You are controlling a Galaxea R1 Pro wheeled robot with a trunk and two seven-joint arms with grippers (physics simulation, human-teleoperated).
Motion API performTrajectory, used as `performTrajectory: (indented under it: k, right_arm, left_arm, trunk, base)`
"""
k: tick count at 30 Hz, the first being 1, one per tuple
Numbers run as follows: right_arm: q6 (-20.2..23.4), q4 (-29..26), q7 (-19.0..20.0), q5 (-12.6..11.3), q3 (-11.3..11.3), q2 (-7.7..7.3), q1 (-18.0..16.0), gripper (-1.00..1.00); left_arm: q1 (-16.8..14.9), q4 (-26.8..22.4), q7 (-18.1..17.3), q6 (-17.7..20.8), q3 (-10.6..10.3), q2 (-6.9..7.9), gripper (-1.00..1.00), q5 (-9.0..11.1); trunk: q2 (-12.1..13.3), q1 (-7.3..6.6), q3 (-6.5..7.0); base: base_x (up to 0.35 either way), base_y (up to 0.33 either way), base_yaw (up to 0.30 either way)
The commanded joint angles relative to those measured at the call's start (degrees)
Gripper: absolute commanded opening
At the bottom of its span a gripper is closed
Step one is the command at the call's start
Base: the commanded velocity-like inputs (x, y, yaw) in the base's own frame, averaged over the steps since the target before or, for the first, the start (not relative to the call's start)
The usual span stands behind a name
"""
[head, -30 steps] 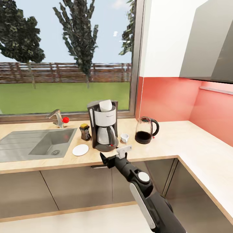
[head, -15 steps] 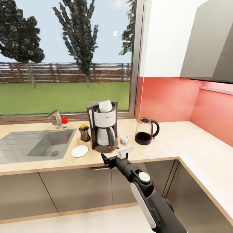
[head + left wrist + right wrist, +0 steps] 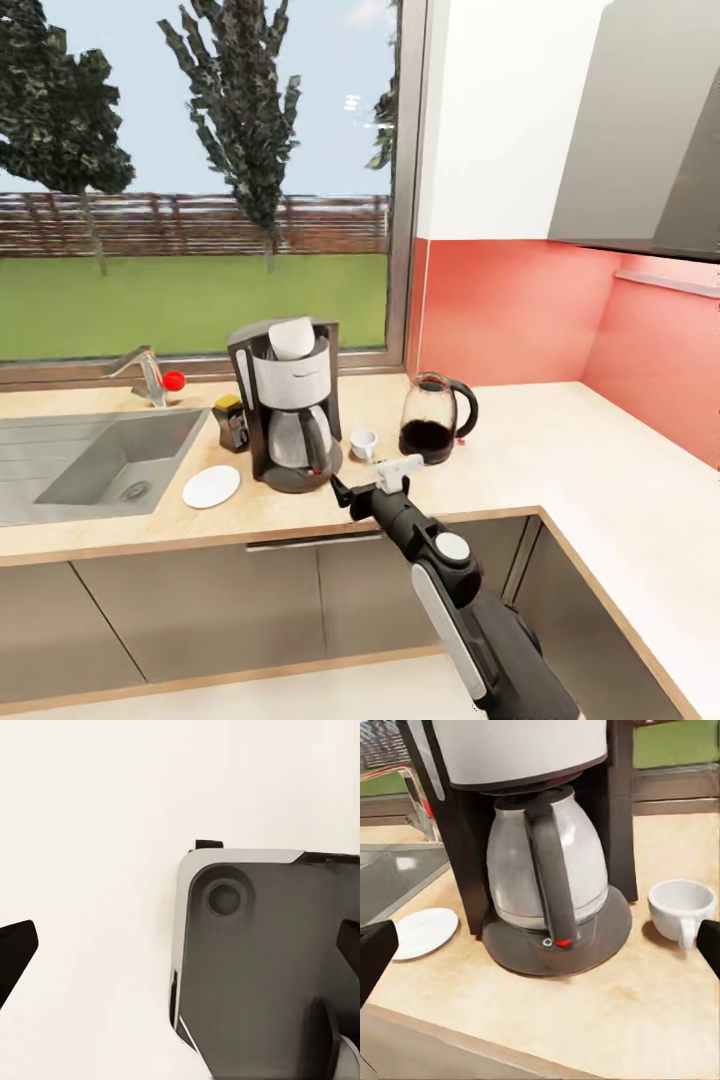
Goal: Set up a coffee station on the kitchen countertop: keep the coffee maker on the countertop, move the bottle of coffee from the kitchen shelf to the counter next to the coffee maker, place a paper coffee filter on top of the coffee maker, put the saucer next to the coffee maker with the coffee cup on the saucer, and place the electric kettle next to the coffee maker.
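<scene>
Coffee cup (image 3: 681, 907) on countertop (image 3: 560, 440) — just beyond right hand (image 3: 372, 487); hand wide, empty.

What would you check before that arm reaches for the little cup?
1. Right gripper open and empty: ok, fingertips spread wide in the right wrist view.
2. Coffee cup upright, free to grasp: ok.
3. Cup on saucer: not ok, they sit on opposite sides of the coffee maker.
4. Paper coffee filter on top of the coffee maker: ok.
5. Electric kettle and bottle of coffee beside the maker: ok.
6. Left gripper empty: cannot tell.
</scene>
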Motion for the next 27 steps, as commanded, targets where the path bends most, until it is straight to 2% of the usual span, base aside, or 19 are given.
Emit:
performTrajectory:
  k: [1,2,3,6,14,17,22,27]
  right_arm:
    - [0.2,-0.1,-0.2,-0.3,-0.4,-0.15,0.0,1.0]
    - [-0.2,-0.1,-0.6,-0.3,-0.7,-0.48,0.0,1.0]
    - [-0.4,-0.1,-7.3,-0.3,-7.5,-1.29,0.0,1.0]
    - [-0.9,-0.2,-7.6,-0.3,-8.1,-2.64,0.0,1.0]
    - [-0.8,-0.2,-8.6,0.2,-8.4,-3.08,0.0,1.0]
    - [-0.9,-0.1,-12.3,1.9,-8.6,-3.06,0.0,1.0]
    - [-1.3,0.4,-21.7,4.5,-8.9,-3.01,0.0,1.0]
    - [-3.4,3.4,-25.8,5.1,-9.1,-2.82,0.0,1.0]
  left_arm:
    - [0.0,0.1,-0.2,-0.2,-0.1,0.04,1.0,0.5]
    - [0.0,0.2,-0.1,-0.1,-0.1,0.08,1.0,0.5]
    - [0.0,0.2,0.0,-0.1,-0.1,0.1,1.0,0.5]
    - [0.0,0.3,0.6,0.0,-0.1,0.13,1.0,0.5]
    - [0.2,0.4,1.3,0.2,-0.1,0.2,1.0,0.5]
    - [0.3,0.8,1.4,0.3,-0.1,0.64,1.0,0.5]
    - [0.3,2.3,1.3,0.4,-0.1,2.33,1.0,0.5]
    - [0.4,3.7,1.3,0.5,-0.1,4.26,1.0,0.6]
  trunk:
    - [-0.1,0.05,-0.13]
    - [-0.1,0.05,-0.13]
    - [-0.1,0.05,-0.13]
    - [-0.1,0.05,-0.13]
    - [-0.1,0.05,-0.13]
    - [-0.1,0.05,-0.13]
    - [-0.1,0.05,-0.13]
    - [-0.1,0.05,-0.13]
  base:
    - [0.114,-0.258,0.0]
    - [0.062,-0.268,0.0]
    - [0.04,-0.274,0.0]
    - [0.017,-0.282,0.0]
    - [0.002,-0.181,0.0]
    - [0.0,-0.024,0.0]
    - [0.0,-0.007,0.0]
    - [0.0,-0.001,0.0]
